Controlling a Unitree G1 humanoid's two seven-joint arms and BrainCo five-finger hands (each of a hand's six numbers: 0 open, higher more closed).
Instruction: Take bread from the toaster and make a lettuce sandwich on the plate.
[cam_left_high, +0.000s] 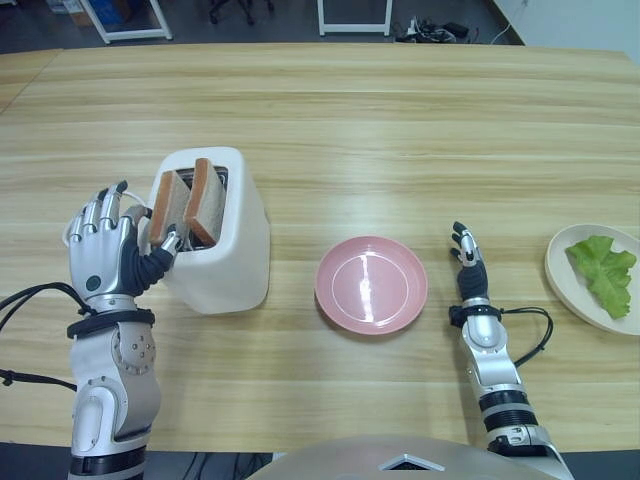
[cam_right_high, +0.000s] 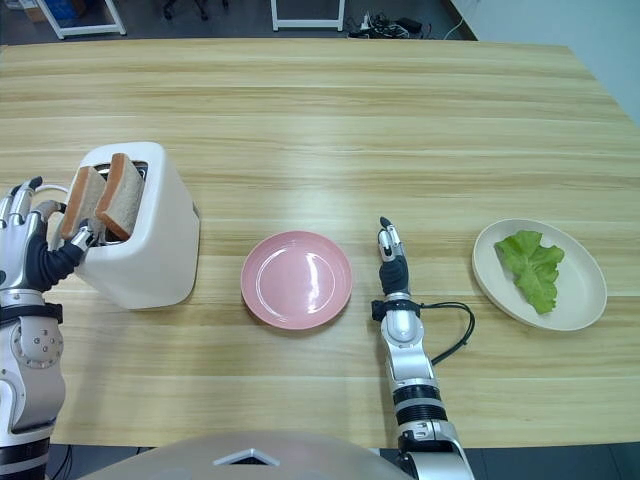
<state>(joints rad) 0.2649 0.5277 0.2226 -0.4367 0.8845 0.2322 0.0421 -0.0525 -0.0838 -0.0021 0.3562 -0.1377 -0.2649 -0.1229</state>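
Observation:
A white toaster (cam_left_high: 232, 255) stands at the left of the table with two browned bread slices sticking up from its slots, a left slice (cam_left_high: 167, 205) and a right slice (cam_left_high: 204, 198). My left hand (cam_left_high: 104, 248) is roughly level just left of the toaster. Its fingers are spread and its thumb reaches to the base of the left slice, but the hand is not closed around the slice. The empty pink plate (cam_left_high: 371, 285) lies in the middle. My right hand (cam_left_high: 467, 260) is held above the table right of it, fingers straight. A lettuce leaf (cam_left_high: 605, 270) lies on a beige plate (cam_left_high: 565, 285) at the far right.
The wooden table (cam_left_high: 380, 120) stretches wide and bare beyond the toaster and plates. Cables trail from both wrists, one (cam_left_high: 535, 335) looping beside the right forearm. Furniture legs stand on the floor past the far edge.

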